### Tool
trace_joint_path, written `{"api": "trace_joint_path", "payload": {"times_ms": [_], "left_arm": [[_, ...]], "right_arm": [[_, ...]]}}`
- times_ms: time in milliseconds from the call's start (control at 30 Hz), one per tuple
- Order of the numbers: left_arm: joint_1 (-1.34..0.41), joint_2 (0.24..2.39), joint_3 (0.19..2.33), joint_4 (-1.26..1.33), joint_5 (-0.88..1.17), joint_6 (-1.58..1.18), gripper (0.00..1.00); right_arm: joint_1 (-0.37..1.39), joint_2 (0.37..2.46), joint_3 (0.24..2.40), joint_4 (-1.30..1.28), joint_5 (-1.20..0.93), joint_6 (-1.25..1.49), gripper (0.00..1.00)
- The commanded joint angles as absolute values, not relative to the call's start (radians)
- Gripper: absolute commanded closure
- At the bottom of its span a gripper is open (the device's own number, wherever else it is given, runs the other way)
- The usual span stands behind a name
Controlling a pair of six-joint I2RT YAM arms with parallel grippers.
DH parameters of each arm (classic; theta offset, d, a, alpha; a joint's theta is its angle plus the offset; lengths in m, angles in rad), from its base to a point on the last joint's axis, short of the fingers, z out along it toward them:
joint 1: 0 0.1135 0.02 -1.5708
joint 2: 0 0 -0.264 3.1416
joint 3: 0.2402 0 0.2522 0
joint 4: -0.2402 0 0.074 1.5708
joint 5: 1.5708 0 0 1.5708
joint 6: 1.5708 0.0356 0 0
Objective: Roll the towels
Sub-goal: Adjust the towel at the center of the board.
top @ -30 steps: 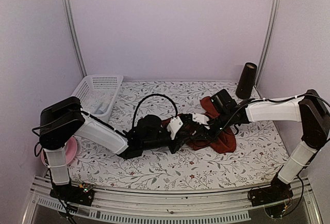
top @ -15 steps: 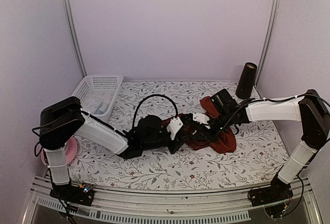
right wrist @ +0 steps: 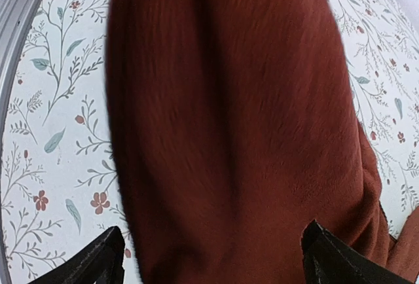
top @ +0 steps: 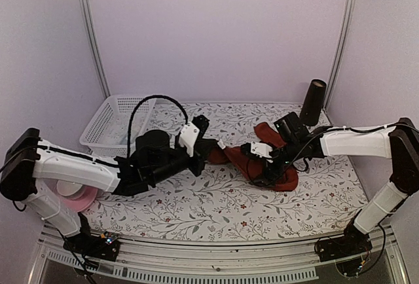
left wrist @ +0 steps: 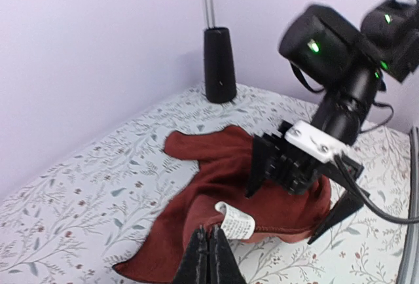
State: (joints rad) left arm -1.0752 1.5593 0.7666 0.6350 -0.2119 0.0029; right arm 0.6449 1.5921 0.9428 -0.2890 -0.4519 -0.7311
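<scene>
A dark red-maroon towel (top: 283,178) lies rumpled on the flowered table, right of the middle. My left gripper (top: 211,152) is shut on its near hem beside a white label (left wrist: 237,220), and the cloth (left wrist: 216,179) stretches from those fingertips toward the right arm. My right gripper (top: 256,165) hovers over the towel's middle with its jaws wide open and nothing between them. In the right wrist view the red cloth (right wrist: 229,120) fills the frame between the two black fingertips (right wrist: 108,258). In the left wrist view the right gripper (left wrist: 280,218) straddles the towel's far fold.
A white plastic basket (top: 118,117) stands at the back left. A black cone-shaped object (top: 313,102) stands upright in the back right corner. A pink round thing (top: 75,192) lies near the left arm's base. Pale walls close in the table on three sides.
The left arm has swung back to the left and up, drawing the towel's edge with it. The right gripper's jaws have opened wide and let the cloth go.
</scene>
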Motion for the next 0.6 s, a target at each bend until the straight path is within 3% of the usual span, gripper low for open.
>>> {"api": "trace_joint_path", "payload": {"times_ms": [0,333,567], "left_arm": [[-1.083,1.416,0.729,0.5,-0.397,-0.026,1.0],[-1.04,1.162,0.688,0.169,-0.667,-0.135,1.0],[-0.995,1.054,0.622,0.135,-0.64,-0.179,1.0]], "right_arm": [[0.636,1.53,0.899,-0.245,-0.367,-0.809,0.01],[0.627,1.448,0.792,-0.209,-0.241,-0.976,0.01],[0.655,1.519,0.785,-0.158,-0.219,-0.939,0.01]]}}
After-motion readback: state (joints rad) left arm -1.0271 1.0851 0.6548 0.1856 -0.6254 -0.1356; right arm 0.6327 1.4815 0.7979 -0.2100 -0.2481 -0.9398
